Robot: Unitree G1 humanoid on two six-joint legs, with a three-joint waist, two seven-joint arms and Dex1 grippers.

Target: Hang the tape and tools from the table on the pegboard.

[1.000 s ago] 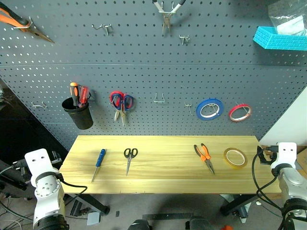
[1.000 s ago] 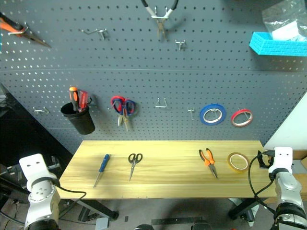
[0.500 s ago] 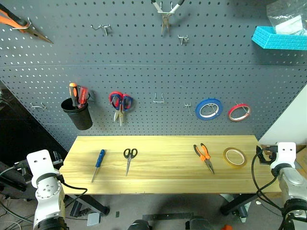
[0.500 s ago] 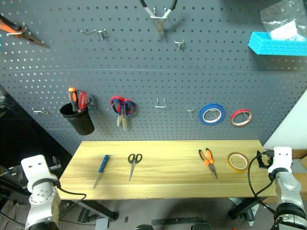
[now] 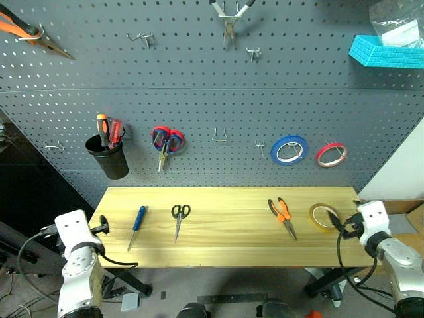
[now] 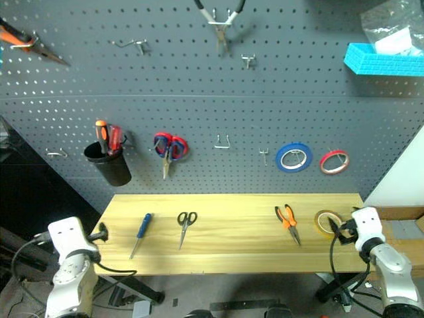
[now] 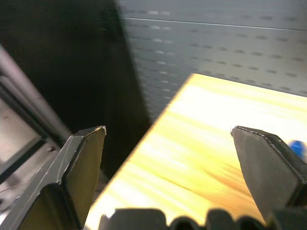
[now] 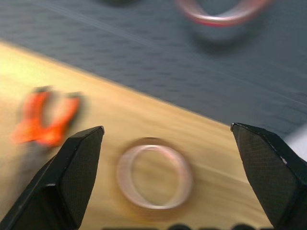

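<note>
Nothing of the job is done yet, judging by how things lie: all four task items rest flat on the surface (image 5: pixel 225 255) and both grippers are empty. The right gripper (image 8: pixel 168 177) hangs at the surface's right end with its fingers spread wide, and the yellow tape (image 8: pixel 154 178) lies just ahead of it, between the two fingers though not touched; the orange-and-black pliers (image 5: pixel 282 216) lie a little further off to its left. The left gripper (image 7: pixel 172 177), fingers likewise wide apart, sits off the surface's left end, with the blue-handled screwdriver (image 5: pixel 137 225) near it on its right and the black-handled scissors (image 5: pixel 179 220) just beyond that. Behind everything stands the pegboard (image 5: pixel 212 106), where free hooks (image 5: pixel 220 138) wait in the middle row. Already hanging there, and no part of the job, are a black cup of screwdrivers (image 5: pixel 107 156), red-and-blue scissors (image 5: pixel 165 142), a blue roll (image 5: pixel 289 150), a red roll (image 5: pixel 331 154), more pliers higher up and a blue bin (image 5: pixel 387 54). Nothing blocks either gripper's reach
</note>
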